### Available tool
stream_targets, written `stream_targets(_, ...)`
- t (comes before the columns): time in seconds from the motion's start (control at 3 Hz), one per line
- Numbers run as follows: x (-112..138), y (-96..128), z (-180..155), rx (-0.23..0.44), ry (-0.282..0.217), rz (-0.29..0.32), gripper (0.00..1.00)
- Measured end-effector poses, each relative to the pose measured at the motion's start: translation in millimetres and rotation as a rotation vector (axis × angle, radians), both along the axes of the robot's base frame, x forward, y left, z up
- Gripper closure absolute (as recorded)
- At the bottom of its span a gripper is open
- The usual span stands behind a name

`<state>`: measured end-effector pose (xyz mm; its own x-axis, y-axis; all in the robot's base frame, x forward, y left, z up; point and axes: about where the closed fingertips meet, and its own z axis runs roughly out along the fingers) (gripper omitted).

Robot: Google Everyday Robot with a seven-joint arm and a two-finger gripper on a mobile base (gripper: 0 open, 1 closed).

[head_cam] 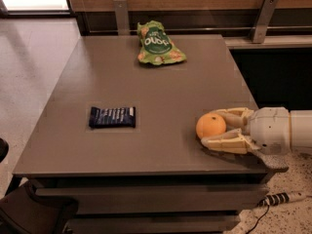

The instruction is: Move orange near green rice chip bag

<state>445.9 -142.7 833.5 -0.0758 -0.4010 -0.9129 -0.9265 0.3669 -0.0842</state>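
The orange point(210, 125) rests on the grey table point(161, 87) near its front right corner. My gripper point(209, 127) reaches in from the right, and its two pale fingers point(225, 142) are closed against the orange, one behind it and one in front. The orange still sits on the table top. The green rice chip bag point(157, 45) lies at the far edge of the table, well behind and left of the orange.
A flat dark blue wrapper point(112, 116) lies on the left front part of the table. A wooden wall with metal brackets point(263, 17) runs behind the table. A power strip point(284, 197) lies on the floor at lower right.
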Motion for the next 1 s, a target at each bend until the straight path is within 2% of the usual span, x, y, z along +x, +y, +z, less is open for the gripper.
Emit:
stream_targets(0.33,-0.2,2.7,0.8,-0.001,-0.001,0.005,0.93)
stream_targets(0.67,-0.4,3.8,1.1,-0.002,-0.001,0.007,1.0)
stream_targets(1.0,3.5,5.6,6.1,-0.011,0.007,0.028,1.0)
